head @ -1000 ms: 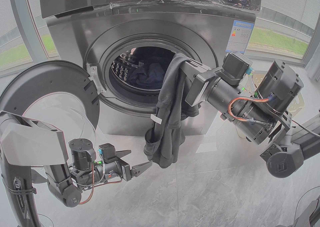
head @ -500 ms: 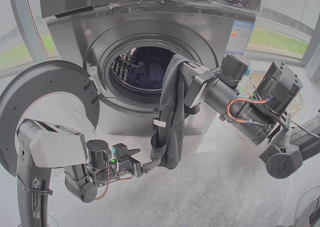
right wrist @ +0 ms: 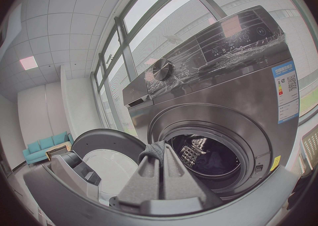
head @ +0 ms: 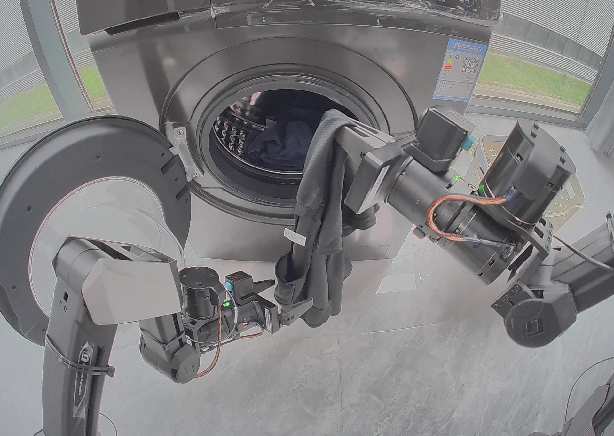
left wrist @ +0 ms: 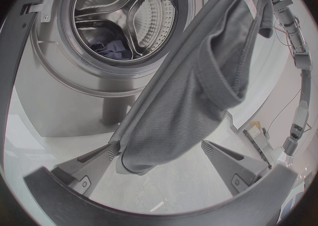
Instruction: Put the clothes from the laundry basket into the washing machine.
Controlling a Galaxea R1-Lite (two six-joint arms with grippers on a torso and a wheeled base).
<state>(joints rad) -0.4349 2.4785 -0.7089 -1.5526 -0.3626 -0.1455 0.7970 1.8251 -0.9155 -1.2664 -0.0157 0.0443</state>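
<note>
Low over the floor (head: 416, 367), nearest the camera, the left gripper (head: 293, 295) has its fingers (left wrist: 99, 157) spread, with the bottom fold of the dark grey garment (head: 323, 226) hanging between them (one pad touches the cloth, the other stands apart). Higher up, the right gripper (head: 338, 128) pinches the garment's top with its fingers pressed together, just before the right rim of the drum (left wrist: 132, 11). Beyond, the washing machine (head: 160, 66) has its door (head: 83, 156) swung open to the left, and dark blue clothes (head: 284, 140) lie inside.
</note>
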